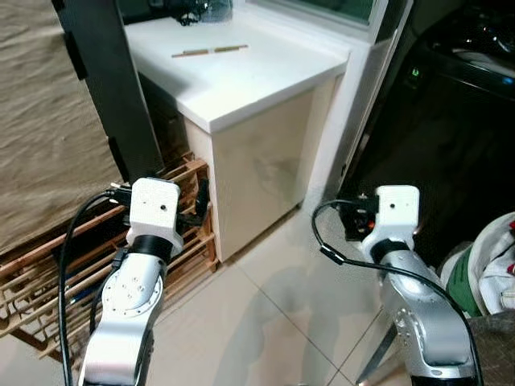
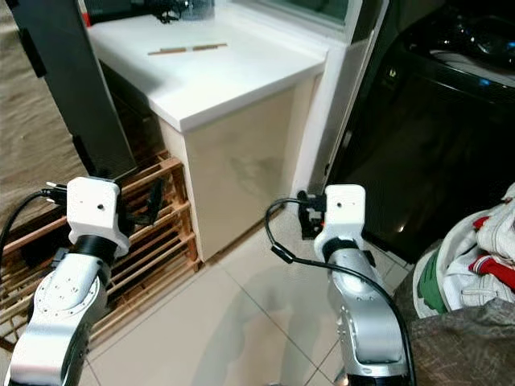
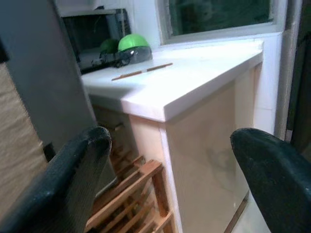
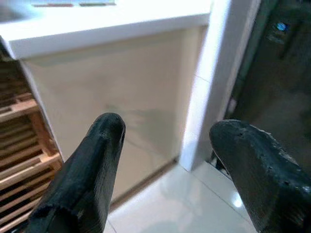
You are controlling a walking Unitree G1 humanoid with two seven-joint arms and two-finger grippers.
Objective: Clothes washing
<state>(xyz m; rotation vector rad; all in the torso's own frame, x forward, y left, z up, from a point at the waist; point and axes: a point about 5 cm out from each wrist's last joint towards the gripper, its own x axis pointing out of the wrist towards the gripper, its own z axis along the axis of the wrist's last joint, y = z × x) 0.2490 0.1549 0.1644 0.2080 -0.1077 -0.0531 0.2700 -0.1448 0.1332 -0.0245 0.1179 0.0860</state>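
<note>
A heap of white and red clothes lies in a white and green basket at the lower right, beside a grey-brown fabric mass (image 2: 459,346). The black washing machine (image 1: 459,104) stands at the right, a small green light (image 1: 415,73) lit on its front. My left gripper (image 3: 170,160) is held out low toward the white cabinet and is open with nothing between its fingers (image 3: 73,174). My right gripper (image 4: 165,160) is also open and empty, pointing at the gap between the cabinet and the machine. Both silver arms reach forward over the floor, the left one (image 1: 133,289) and the right one (image 1: 410,297).
A white counter (image 1: 241,72) on a cream cabinet (image 1: 257,169) stands ahead, with a thin wooden stick (image 1: 209,51) on top and a green helmet (image 3: 132,42) at its back. A slatted wooden rack (image 1: 48,273) and a dark panel (image 1: 113,88) are on the left. Pale floor tiles (image 1: 265,322) lie below.
</note>
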